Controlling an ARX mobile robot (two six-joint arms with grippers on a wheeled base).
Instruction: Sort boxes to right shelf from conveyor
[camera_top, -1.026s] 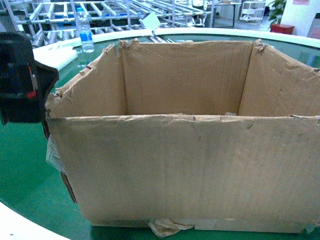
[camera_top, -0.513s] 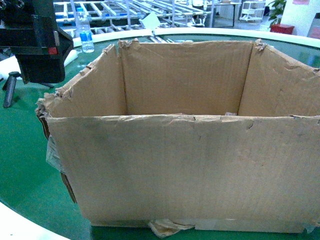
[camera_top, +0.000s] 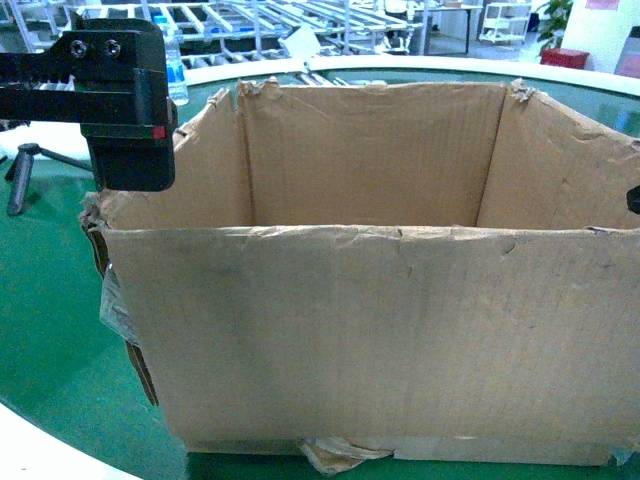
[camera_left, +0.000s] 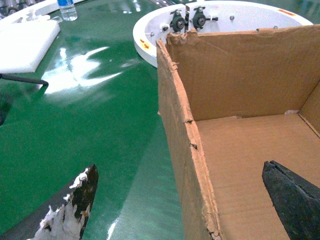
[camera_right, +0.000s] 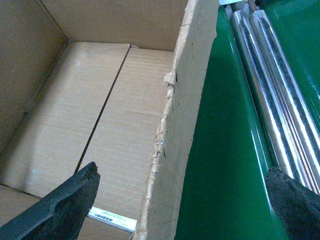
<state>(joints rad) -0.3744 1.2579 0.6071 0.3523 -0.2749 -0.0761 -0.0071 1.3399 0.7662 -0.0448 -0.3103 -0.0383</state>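
Now left gripper (camera_left: 180, 200) straddling carton (camera_top: 380, 330) wall

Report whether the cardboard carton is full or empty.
Nearly empty: the carton shows bare cardboard floor in both wrist views, apart from one small white label lying inside.

My left gripper (camera_left: 180, 200) straddles the left wall of the large brown corrugated cardboard carton (camera_top: 380, 340), jaws spread wide, one finger outside over the dark-green conveyor belt (camera_left: 85, 115), one inside over the carton's bare floor. My right gripper (camera_right: 182, 200) likewise straddles the right wall. Beside its outer finger, shiny steel rollers (camera_right: 270, 85) narrow the gap. On the left, a white foam slab (camera_left: 22, 42), a clear plastic water bottle (camera_top: 172, 68) and a black tripod (camera_top: 25, 170) stand well apart.
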